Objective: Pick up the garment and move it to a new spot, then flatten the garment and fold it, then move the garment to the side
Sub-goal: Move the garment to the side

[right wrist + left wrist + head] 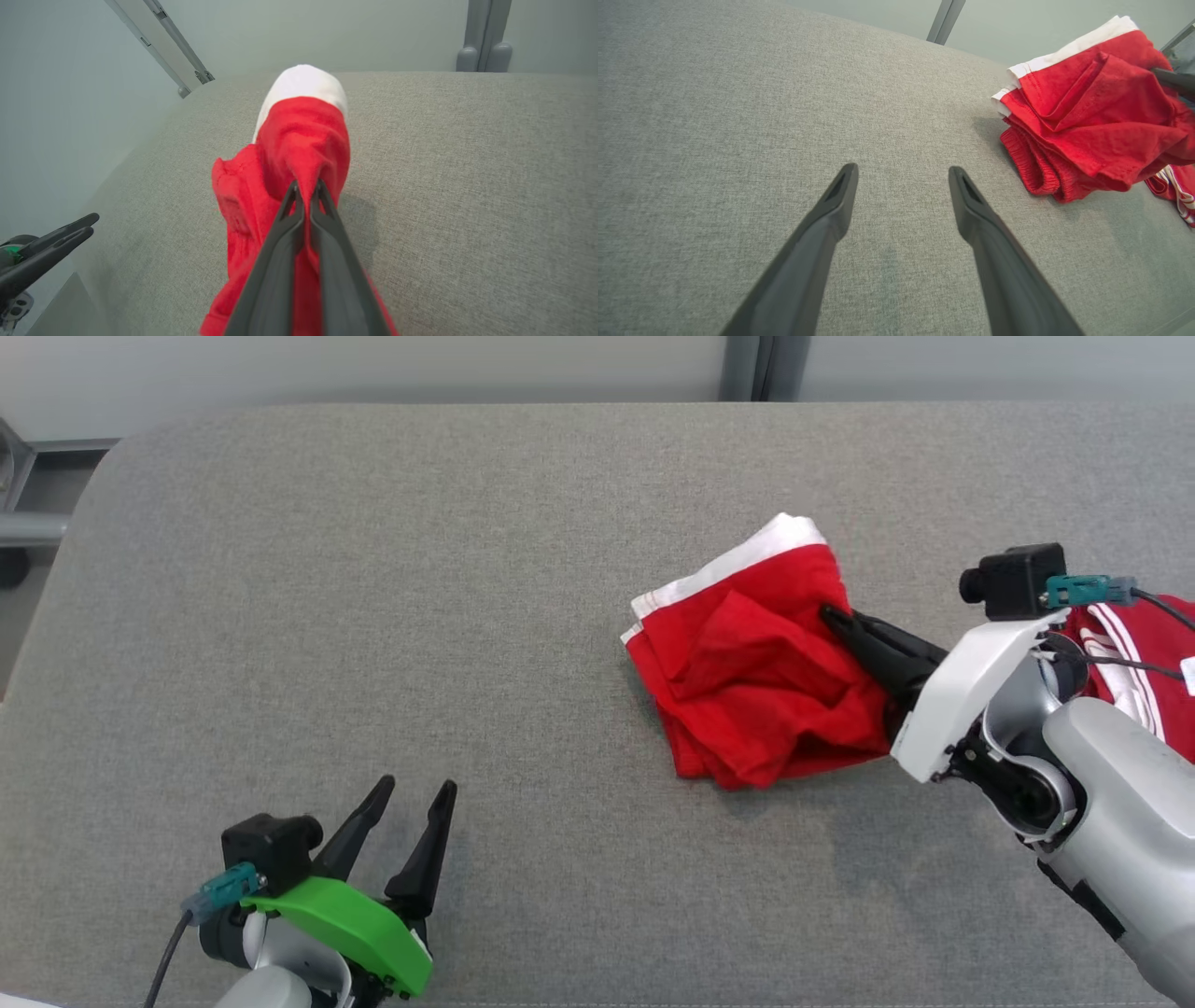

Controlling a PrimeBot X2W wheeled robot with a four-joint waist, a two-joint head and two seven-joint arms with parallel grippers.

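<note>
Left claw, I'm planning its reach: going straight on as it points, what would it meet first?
Probably just the grey pad; the left claw points past the garment, which lies to its right.

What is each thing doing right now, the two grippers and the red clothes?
garment: crumpled, pinched at one edge
right gripper: shut on garment
left gripper: open, empty
striped garment: lying partly behind right arm
</note>
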